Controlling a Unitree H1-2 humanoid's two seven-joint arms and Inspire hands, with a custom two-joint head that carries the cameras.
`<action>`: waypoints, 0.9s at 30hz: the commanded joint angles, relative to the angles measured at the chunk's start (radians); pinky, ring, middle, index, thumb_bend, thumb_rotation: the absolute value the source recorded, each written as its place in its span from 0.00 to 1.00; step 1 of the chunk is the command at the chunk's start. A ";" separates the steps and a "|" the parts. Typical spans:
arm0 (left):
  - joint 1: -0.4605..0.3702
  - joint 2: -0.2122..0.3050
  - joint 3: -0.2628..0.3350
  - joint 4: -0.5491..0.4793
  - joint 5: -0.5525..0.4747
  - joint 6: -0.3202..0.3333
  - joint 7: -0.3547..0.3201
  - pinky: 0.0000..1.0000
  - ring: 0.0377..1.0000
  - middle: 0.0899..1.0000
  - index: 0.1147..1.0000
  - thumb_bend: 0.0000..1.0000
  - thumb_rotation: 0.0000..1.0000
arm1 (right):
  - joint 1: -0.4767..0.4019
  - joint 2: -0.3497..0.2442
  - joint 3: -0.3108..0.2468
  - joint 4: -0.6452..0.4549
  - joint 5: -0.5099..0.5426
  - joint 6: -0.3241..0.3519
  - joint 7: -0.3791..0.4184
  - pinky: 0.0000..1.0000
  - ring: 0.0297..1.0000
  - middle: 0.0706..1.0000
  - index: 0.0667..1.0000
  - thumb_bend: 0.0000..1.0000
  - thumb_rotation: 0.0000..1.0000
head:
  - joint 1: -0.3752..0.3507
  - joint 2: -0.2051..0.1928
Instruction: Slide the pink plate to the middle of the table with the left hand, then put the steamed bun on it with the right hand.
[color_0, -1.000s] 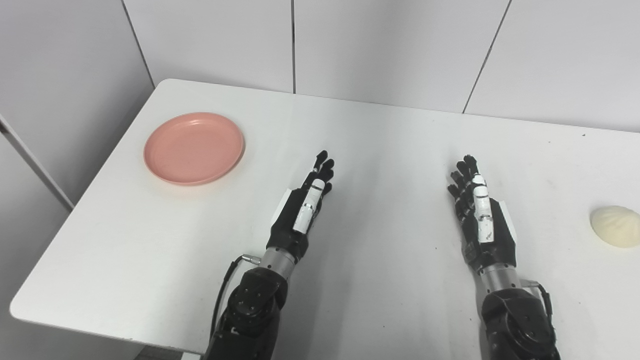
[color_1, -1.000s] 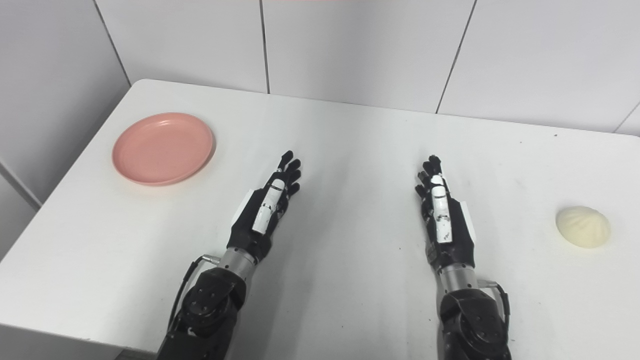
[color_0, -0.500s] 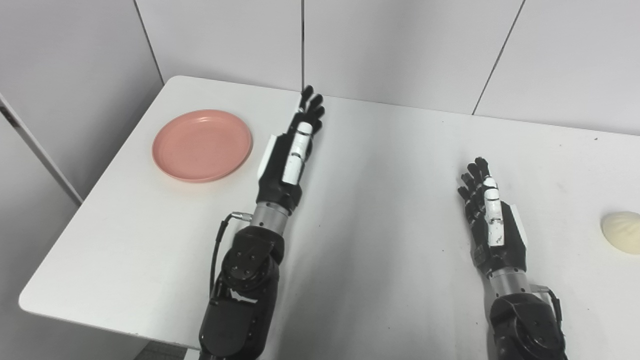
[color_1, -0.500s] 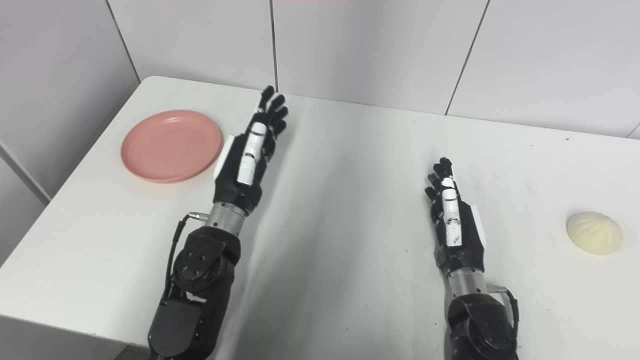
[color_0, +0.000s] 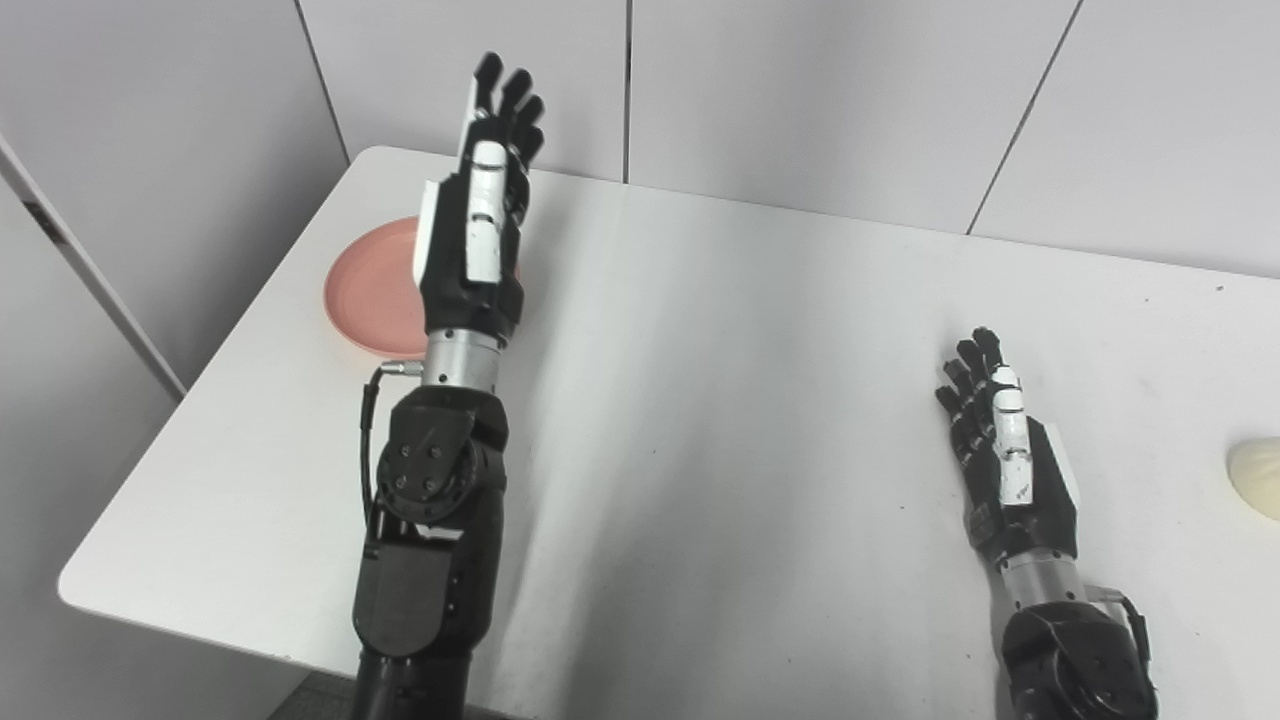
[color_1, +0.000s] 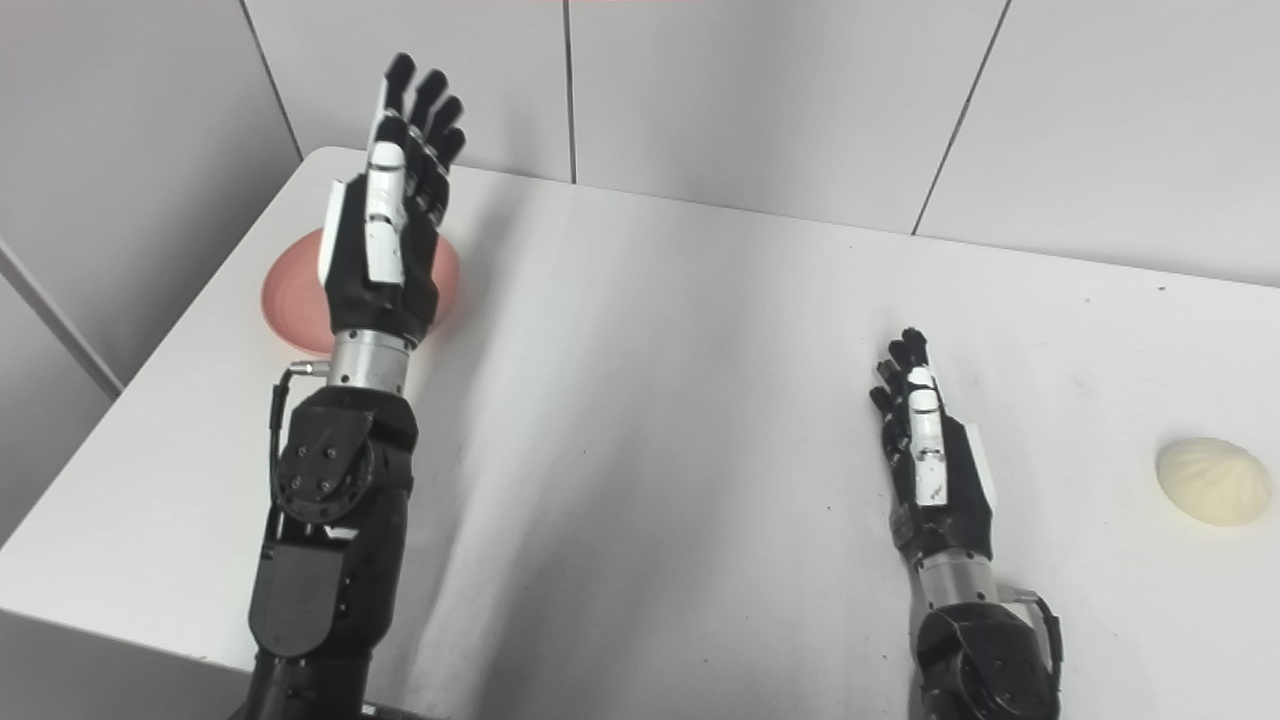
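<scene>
Step in hand: the first, reaching for the plate (color_0: 365, 305). The left hand (color_0: 475, 235) is raised above the table (color_0: 750, 330), fingers straight and close together, holding nothing; it stands in front of the plate and hides its right part. Contact with the plate is not evident; the hand appears well above it.

Plate: at the table's far left, not at the middle. Bun (color_1: 1213, 480): at the right edge, well apart from the right hand (color_1: 935, 470), which lies low over the table, fingers extended, empty.

Next move, as judged: the left hand must descend, set its fingers on or against the plate's far-left rim, and draw it toward the middle. The bun step waits on that.

Writing: none legible on hands, plate or table
</scene>
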 joint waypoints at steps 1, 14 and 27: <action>-0.055 0.034 0.030 -0.012 -0.018 -0.014 0.019 0.99 0.98 0.99 1.00 0.43 1.00 | 0.041 -0.013 -0.009 0.022 0.011 0.009 0.015 1.00 1.00 1.00 1.00 0.15 1.00 | 0.006 0.000; -0.107 0.144 0.177 0.034 -0.098 -0.002 0.084 1.00 0.99 0.99 1.00 0.42 1.00 | 0.044 -0.019 -0.005 0.012 0.009 0.016 0.012 1.00 1.00 1.00 1.00 0.15 1.00 | 0.023 -0.002; -0.103 0.247 0.259 0.117 -0.188 0.006 0.072 1.00 1.00 1.00 1.00 0.42 1.00 | 0.040 -0.016 -0.011 0.021 0.029 0.017 0.020 1.00 1.00 1.00 1.00 0.14 1.00 | 0.032 -0.003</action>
